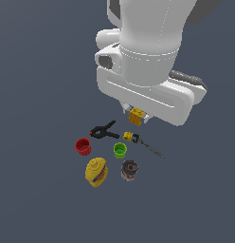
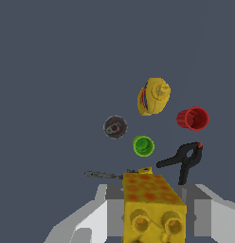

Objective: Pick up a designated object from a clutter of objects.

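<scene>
The designated object, a yellow-orange cube-like block [image 1: 136, 116] with dark round spots, hangs above the surface between the fingers of my gripper [image 1: 135, 115], which is shut on it. In the wrist view the block [image 2: 150, 204] fills the space between the two grey fingers [image 2: 110, 201]. The clutter of objects lies below on the surface: a black clamp [image 1: 103, 131], a red cup [image 1: 83, 146], a green cup [image 1: 120, 150], a dark can [image 1: 129, 170], a rounded yellow thing [image 1: 96, 172] with red and blue stripes, and a thin dark rod [image 1: 149, 146] joined to a tiny yellow piece [image 1: 128, 137].
The dark grey surface [image 1: 39, 190] stretches around the cluster. In the wrist view the same items show: red cup [image 2: 193, 118], green cup [image 2: 143, 145], dark can [image 2: 115, 127], black clamp [image 2: 184, 159], rounded yellow thing [image 2: 153, 97], thin rod [image 2: 104, 175].
</scene>
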Controlling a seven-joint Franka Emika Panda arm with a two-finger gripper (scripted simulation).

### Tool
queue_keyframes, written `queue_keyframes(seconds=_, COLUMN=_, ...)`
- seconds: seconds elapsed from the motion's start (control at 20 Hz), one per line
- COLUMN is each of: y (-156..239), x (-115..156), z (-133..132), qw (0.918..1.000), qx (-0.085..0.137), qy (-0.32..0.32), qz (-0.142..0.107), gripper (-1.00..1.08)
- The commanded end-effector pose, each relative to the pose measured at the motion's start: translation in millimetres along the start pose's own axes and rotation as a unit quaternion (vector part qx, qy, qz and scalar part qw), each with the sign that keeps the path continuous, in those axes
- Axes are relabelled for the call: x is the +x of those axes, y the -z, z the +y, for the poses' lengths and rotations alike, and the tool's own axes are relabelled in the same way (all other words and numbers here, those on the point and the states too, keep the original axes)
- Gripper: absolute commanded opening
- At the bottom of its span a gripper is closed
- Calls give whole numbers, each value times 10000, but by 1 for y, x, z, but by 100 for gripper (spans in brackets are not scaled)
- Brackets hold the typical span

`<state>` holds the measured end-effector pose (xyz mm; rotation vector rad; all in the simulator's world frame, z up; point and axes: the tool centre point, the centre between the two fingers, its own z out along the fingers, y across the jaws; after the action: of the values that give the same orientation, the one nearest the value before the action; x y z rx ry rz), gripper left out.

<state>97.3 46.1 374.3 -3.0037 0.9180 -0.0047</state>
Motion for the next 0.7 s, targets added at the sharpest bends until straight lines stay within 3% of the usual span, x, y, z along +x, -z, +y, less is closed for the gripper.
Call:
queue_keyframes(seconds=0.0, y=7, x=2, z=-2, qw=10000, qx=-4, qy=2, qz=-6, gripper=-100)
queue_keyframes(seconds=0.65, y=17, x=7, z=-5, qw=10000, qx=-6, qy=3, qz=-10, gripper=-100)
